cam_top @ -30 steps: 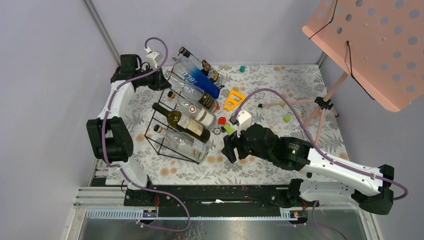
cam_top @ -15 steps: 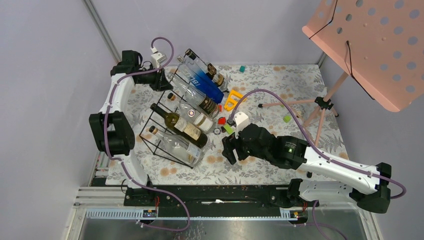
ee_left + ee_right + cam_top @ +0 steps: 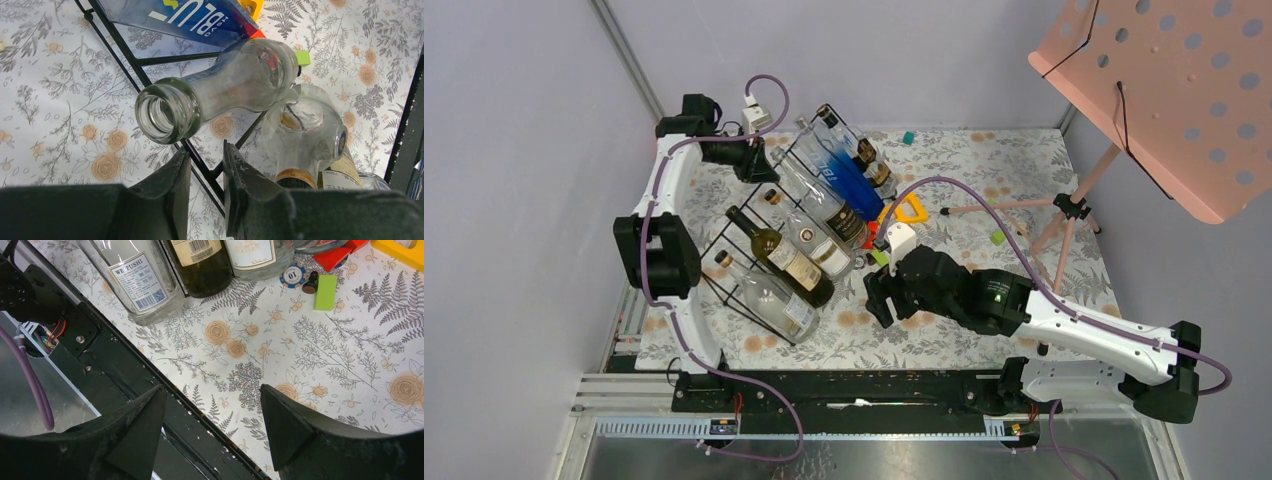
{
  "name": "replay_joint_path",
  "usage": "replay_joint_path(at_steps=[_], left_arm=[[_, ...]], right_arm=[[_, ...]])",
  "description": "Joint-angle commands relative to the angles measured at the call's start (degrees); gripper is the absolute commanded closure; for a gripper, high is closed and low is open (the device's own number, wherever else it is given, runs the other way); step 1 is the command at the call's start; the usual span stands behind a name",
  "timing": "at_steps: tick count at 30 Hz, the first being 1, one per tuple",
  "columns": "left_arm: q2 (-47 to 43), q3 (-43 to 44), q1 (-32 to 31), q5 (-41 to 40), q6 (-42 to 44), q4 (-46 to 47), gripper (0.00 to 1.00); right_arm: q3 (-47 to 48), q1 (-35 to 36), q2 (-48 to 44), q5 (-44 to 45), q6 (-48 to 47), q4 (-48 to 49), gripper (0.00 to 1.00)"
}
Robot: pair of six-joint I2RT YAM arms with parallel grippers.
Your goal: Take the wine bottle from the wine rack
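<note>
Wine bottle (image 3: 782, 258), dark green with a cream label, lies on its side in the wine rack (image 3: 734, 305), neck toward the rack's left edge and base toward its right, between a clear bottle (image 3: 769, 298) at the rack's near end and a white-labelled clear bottle (image 3: 812, 238) on its far side. Top view: a blue bottle (image 3: 849, 178) lies at the rack's far end. The left gripper (image 3: 752, 163) sits about midway along the rack's left edge. The right gripper (image 3: 876, 300) hangs just beside the rack's right edge, apart from it. A pink music stand (image 3: 1164, 90) stands well to the right of the rack. Left wrist view: the fingers (image 3: 175, 190) stand narrowly apart astride one black rack wire, with cloth showing between the wire and one finger, yet the rack is held and moves with them. An open-mouthed clear bottle (image 3: 220, 92) rests on the rack just beyond them. Right wrist view: the jaws stand wide and hold nothing. The bases of three racked bottles line the top edge, the wine bottle (image 3: 200, 262) in the middle. A poker chip (image 3: 292, 275) and a green block (image 3: 326, 291) lie on the floral cloth (image 3: 320, 360) just beside the rack.
</note>
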Motion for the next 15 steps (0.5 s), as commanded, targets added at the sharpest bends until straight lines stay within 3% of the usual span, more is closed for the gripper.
replay_joint_path(at_steps=[1,9,15], left_arm=[[3.4,2.4,-4.8,1.5,13.0,-4.1,1.00],[5.2,4.8,-5.1,-0.8,15.1,-4.9,1.00],[4.6,5.0,-5.0,-4.2,11.3,-0.5,1.00]], right_arm=[[2.4,-0.4,0.3,0.4,-0.6,-1.1,0.24],[2.8,-0.4,0.6,0.5,-1.0,-1.8,0.24],[3.5,-0.4,0.9,1.1,-1.1,-2.2,0.24]])
